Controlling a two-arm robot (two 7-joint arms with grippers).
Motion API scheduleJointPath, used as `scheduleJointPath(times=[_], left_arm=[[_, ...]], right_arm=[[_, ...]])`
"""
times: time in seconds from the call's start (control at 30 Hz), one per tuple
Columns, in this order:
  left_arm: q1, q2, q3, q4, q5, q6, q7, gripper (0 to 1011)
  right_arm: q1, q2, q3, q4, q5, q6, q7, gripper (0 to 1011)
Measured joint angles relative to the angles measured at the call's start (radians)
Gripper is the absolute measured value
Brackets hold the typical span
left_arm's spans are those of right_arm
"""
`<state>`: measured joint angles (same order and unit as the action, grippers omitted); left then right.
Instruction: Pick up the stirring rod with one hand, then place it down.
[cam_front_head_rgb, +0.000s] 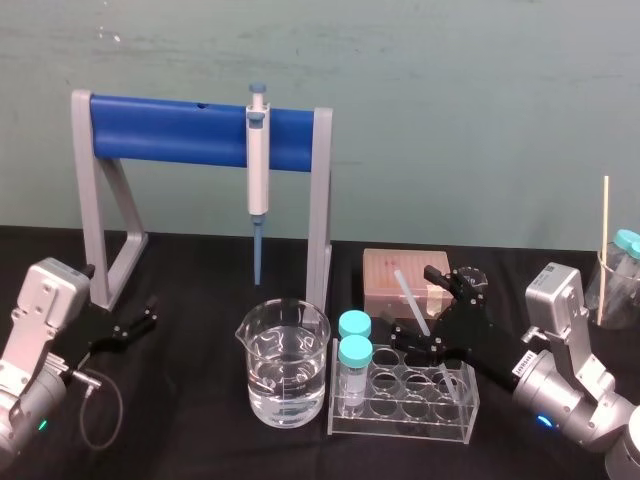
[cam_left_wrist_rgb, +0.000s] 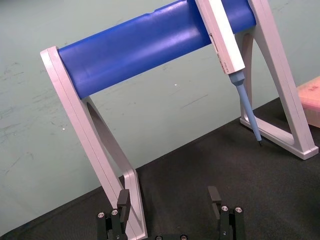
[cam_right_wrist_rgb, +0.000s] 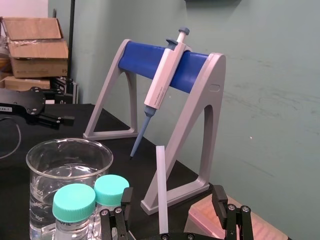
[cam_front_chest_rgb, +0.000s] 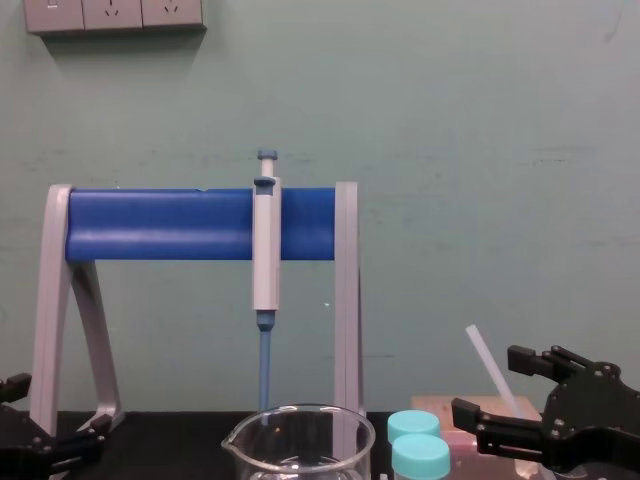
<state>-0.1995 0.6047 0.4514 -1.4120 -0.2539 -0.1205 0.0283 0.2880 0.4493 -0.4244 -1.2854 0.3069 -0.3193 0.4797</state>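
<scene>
Stirring rod: translucent white, straight, pencil-thin and smooth. It stands tilted in a hole of the clear plastic tube rack, with its lower end showing below the right gripper. The right gripper is black and angular, with screw heads showing. Its fingers are spread wide with the rod in the gap between them, touching neither in the wrist view, so nothing is gripped. Judged: the rod is light, rigid and probably glass or hard plastic, so it is slick and could swivel, or snap under a hard pinch. Best taken low to mid shaft, pads square across it, with a moderate squeeze. The left gripper idles, fingers apart, well left of the rack, beyond the water-filled glass beaker. Two teal-capped vials sit in the rack's left end, and a pink box lies just behind the rack.
</scene>
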Motion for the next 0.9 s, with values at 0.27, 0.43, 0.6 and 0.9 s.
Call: scheduleJointPath(times=[0.27, 0.43, 0.6, 0.9], left_arm=[[0.000, 0.000, 0.000, 0.000, 0.000, 0.000, 0.000, 1000], [0.000, 0.000, 0.000, 0.000, 0.000, 0.000, 0.000, 1000], [0.000, 0.000, 0.000, 0.000, 0.000, 0.000, 0.000, 1001], [0.000, 0.000, 0.000, 0.000, 0.000, 0.000, 0.000, 1000]], right_arm=[[-0.005, -0.003, 0.007, -0.002, -0.009, 0.005, -0.001, 1003], [-0.005, -0.003, 0.006, -0.003, -0.009, 0.004, -0.001, 1003], [-0.004, -0.002, 0.005, -0.003, -0.008, 0.003, -0.002, 1003], [-0.003, -0.002, 0.004, -0.003, -0.007, 0.002, -0.003, 840]])
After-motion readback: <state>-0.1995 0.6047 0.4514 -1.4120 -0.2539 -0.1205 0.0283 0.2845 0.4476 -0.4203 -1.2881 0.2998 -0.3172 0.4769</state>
